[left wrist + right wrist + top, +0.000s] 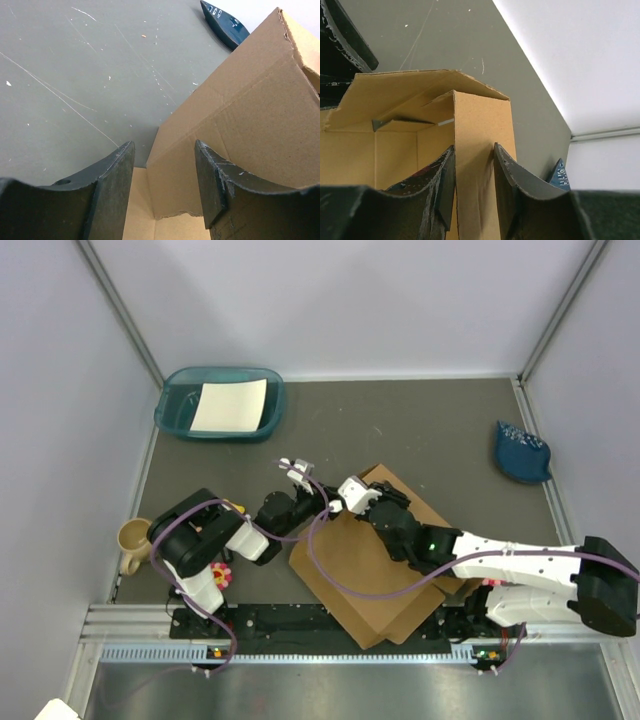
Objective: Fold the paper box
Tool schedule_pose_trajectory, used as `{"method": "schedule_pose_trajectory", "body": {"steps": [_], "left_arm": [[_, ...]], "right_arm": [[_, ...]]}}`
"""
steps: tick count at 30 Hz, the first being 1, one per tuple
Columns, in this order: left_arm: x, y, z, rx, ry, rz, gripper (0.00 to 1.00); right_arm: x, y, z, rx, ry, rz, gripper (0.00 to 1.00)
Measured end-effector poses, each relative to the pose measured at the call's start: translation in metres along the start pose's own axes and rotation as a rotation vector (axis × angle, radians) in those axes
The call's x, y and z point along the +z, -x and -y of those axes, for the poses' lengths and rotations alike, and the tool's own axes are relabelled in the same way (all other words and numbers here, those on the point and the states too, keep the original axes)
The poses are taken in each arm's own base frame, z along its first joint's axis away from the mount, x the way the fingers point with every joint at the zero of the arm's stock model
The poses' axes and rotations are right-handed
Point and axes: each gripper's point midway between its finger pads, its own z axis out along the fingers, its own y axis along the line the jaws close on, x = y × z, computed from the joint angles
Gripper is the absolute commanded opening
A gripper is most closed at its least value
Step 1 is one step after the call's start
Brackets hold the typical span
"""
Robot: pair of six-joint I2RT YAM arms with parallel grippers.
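Note:
The brown cardboard paper box [365,575] lies at the table's near middle, partly folded, with walls raised at its far corner. My right gripper [360,495] is at that far corner; in the right wrist view it [474,147] is part open, with an upright box flap [480,125] between its fingers and the box interior [395,145] to the left. My left gripper [318,506] is at the box's left edge. In the left wrist view it [164,145] is open, and a raised cardboard wall [235,115] stands just ahead between and to the right of the fingers, not gripped.
A teal tray [175,410] holding a white sheet [230,405] stands at the back left. A dark blue object [522,452] lies at the back right, also in the left wrist view [224,22]. A beige mug [133,542] stands at the left edge.

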Motion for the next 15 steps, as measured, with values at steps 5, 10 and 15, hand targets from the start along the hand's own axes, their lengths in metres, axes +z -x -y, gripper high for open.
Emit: {"method": "schedule_pose_trajectory", "body": {"steps": [5,10,15], "left_arm": [[0.0,-0.002,0.005,0.002,-0.026,-0.014,0.6],[0.0,-0.006,0.013,0.036,-0.07,-0.033,0.64],[-0.002,-0.017,0.03,0.087,-0.139,-0.065,0.67]], "right_arm": [[-0.001,-0.001,-0.001,0.032,0.005,-0.002,0.29],[-0.002,0.002,0.0,0.055,0.005,-0.006,0.19],[-0.002,0.004,0.001,0.056,0.009,-0.013,0.15]]}}
